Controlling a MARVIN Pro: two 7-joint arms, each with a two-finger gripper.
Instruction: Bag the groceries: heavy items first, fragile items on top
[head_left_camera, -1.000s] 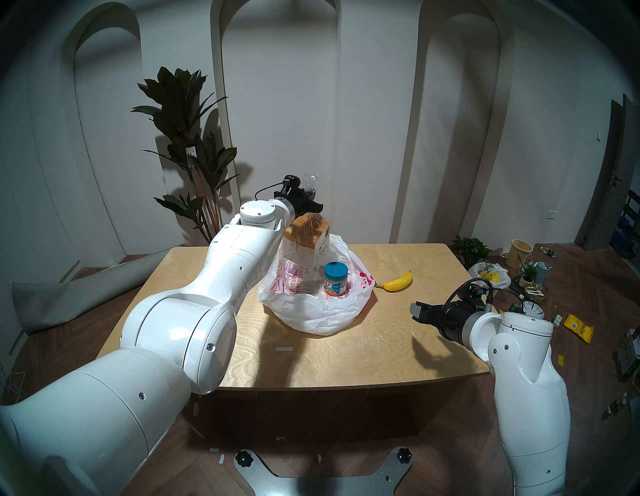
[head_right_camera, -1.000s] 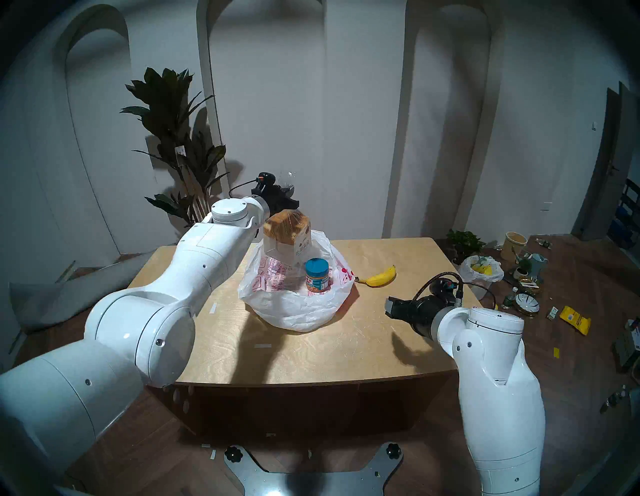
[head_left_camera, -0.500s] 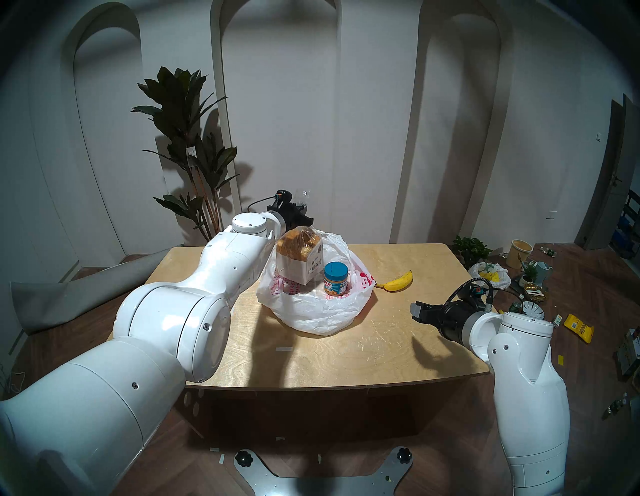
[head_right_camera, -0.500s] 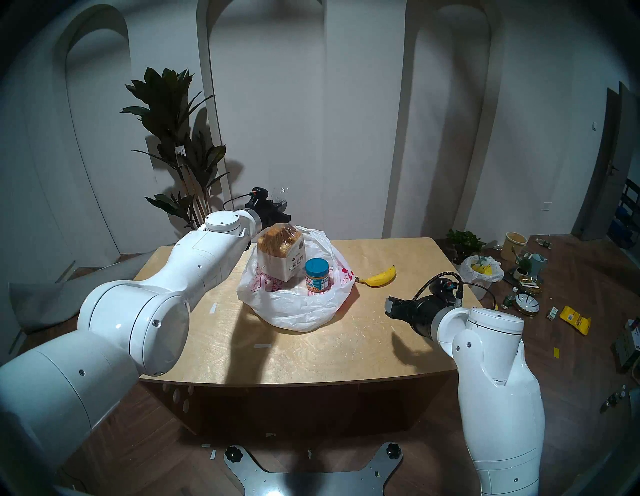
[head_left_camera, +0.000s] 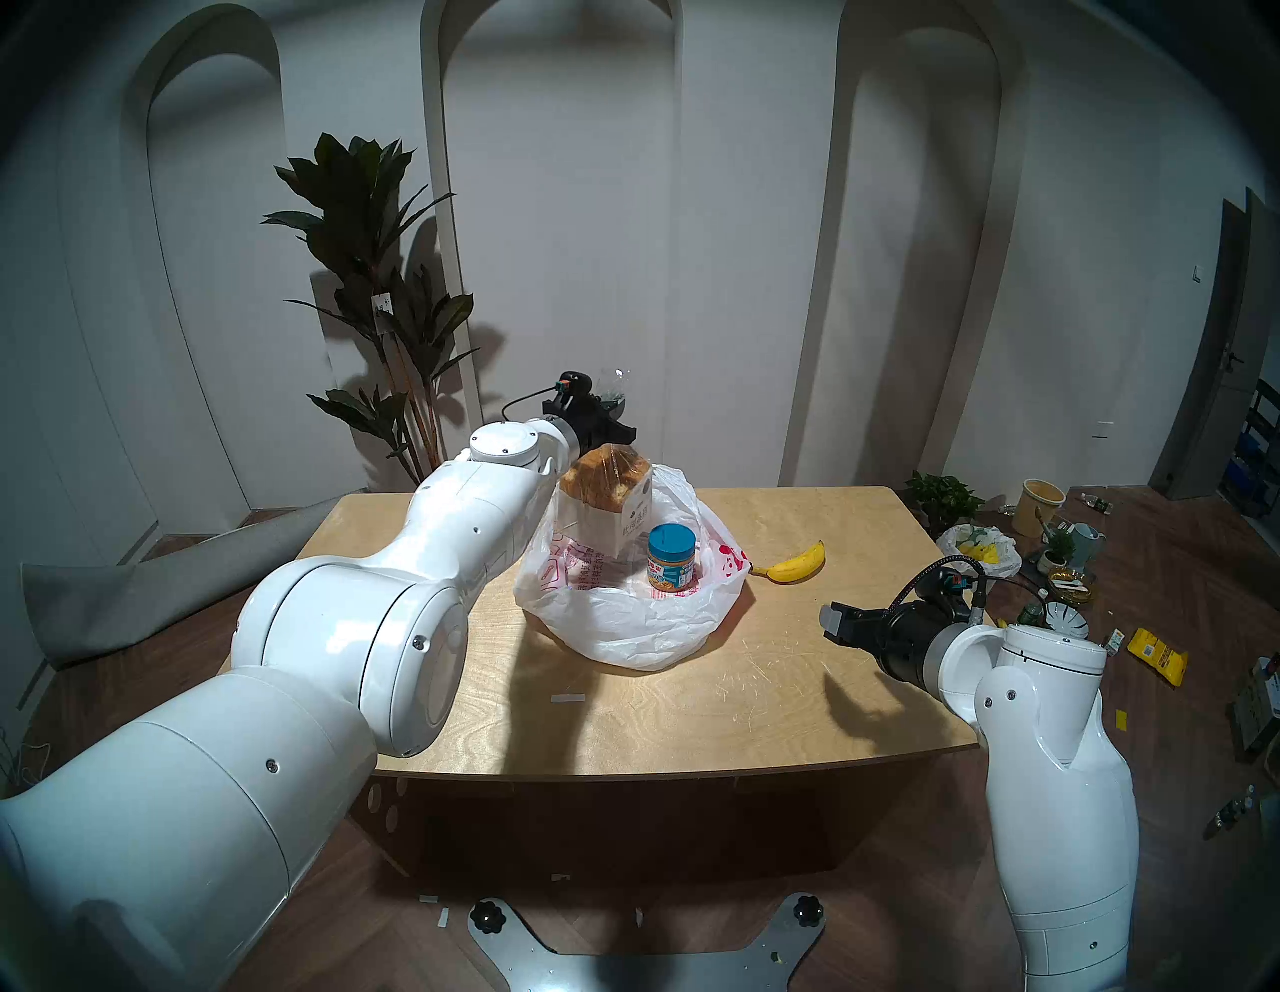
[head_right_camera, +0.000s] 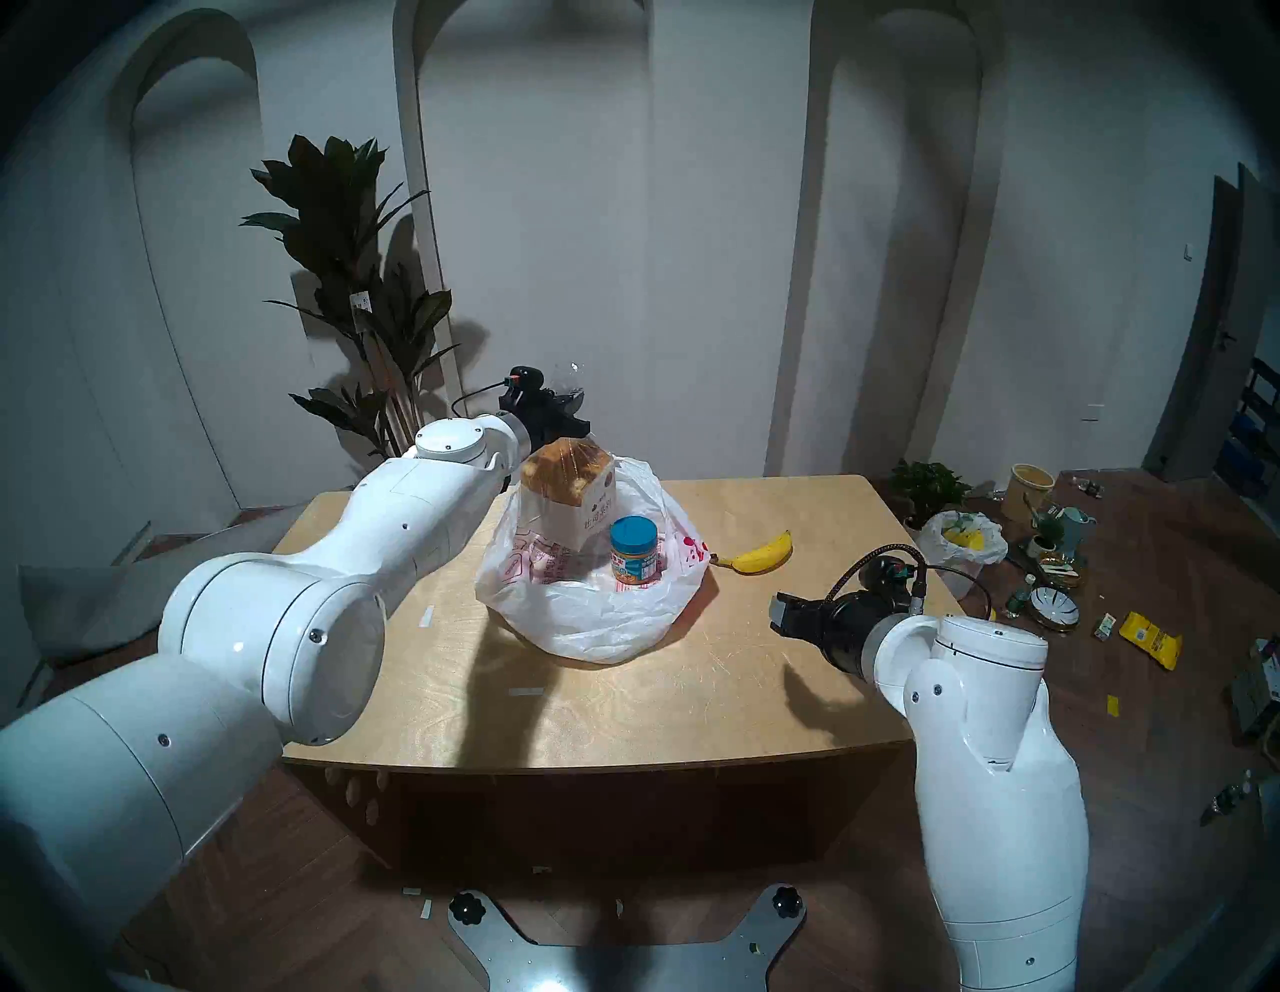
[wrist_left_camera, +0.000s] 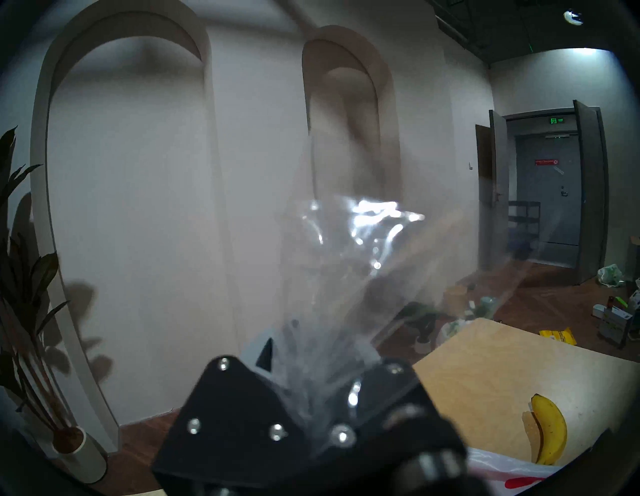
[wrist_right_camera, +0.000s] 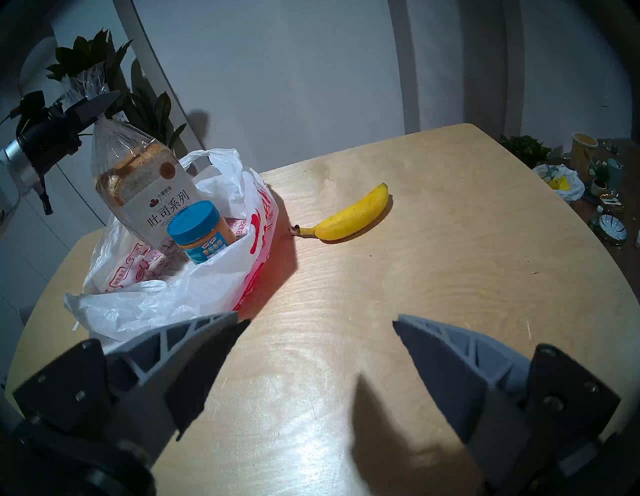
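A: From the head cameras, what does the left gripper (head_left_camera: 618, 428) have?

B: It is clamped on the gathered clear plastic top of the loaf (head_left_camera: 605, 483). The loaf is blocky, brown-crusted and sliced, with a white printed band low on the wrap. It hangs tilted over the mouth of the bag (head_left_camera: 623, 623), its lower end inside the rim.

A: And the bag?

B: Thin, crinkly and white with red-pink printing, slumped open on the table (head_left_camera: 692, 706). The peanut butter jar (head_left_camera: 670, 558) stands upright inside it, just beside the loaf: blue lid, tan filling, blue and red label. The banana (head_left_camera: 796, 564) lies on the tabletop to the bag's right, near it but apart.

A: The right gripper (head_left_camera: 831, 618)?

B: It hangs over the table's right part, well clear of the bag.

A: The left wrist view?

B: Black jaws pinched shut on a fan of clear plastic (wrist_left_camera: 346, 270); the banana (wrist_left_camera: 550, 429) shows at the lower right.

A: The right wrist view?

B: Its grey fingers (wrist_right_camera: 194, 343) stand wide apart with nothing between them. Beyond them, the loaf (wrist_right_camera: 138, 180) leans into the bag (wrist_right_camera: 166, 304) behind the jar (wrist_right_camera: 201, 232), and the banana (wrist_right_camera: 353, 216) is yellow and curved, stem toward the bag.
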